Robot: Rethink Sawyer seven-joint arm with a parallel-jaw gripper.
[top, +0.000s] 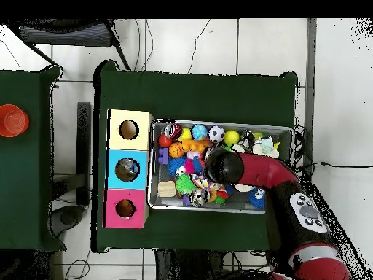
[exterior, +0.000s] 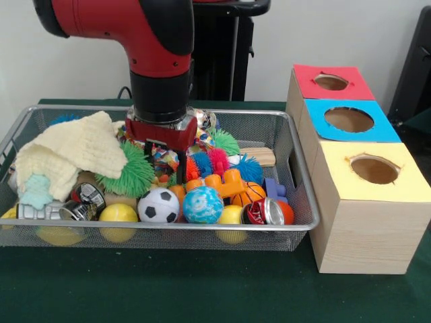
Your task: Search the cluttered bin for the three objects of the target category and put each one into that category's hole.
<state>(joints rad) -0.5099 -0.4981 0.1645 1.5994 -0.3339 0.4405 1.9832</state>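
Pincer [exterior: 165, 158] down inside cluttered bin [exterior: 296, 168], mid-pile among spiky balls; grip state impossible to tell, tips buried. Boxes with holes stand well off to one side; blue-topped box [top: 127, 169] seems to hold something. Sorting looks mostly ahead.

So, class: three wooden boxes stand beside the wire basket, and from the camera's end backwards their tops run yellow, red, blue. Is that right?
Not quite. The order is wrong: in the front view the yellow box is nearest the camera, then the blue box, and the red box is farthest back. So it runs yellow, blue, red. The rest holds: three wooden boxes beside the wire basket.
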